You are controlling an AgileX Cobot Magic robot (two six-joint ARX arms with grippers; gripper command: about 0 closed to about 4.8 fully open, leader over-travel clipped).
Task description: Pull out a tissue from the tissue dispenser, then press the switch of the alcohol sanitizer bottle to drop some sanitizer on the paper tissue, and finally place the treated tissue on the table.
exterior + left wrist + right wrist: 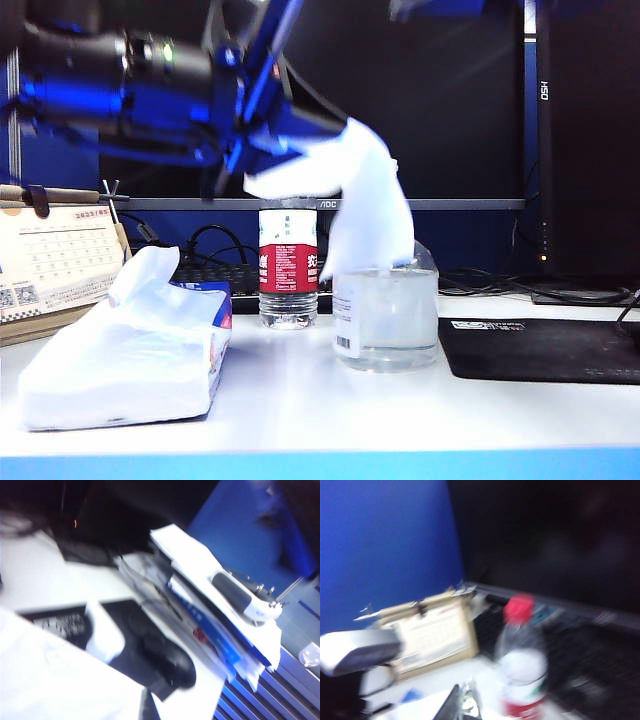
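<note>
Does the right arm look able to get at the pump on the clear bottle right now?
Probably not cleanly: the tissue, pinched in the left arm's shut jaws, drapes over the pump and hides it. The right jaws, shut, hover by the red-capped bottle.

left arm comes in from the upper left of the exterior view, lying roughly level high above the counter, wrist angled down toward the middle. left claw is closed, pinching the tissue. right claw is closed per its reading; its tips barely show at the blurred lower edge of the right wrist view.
</note>
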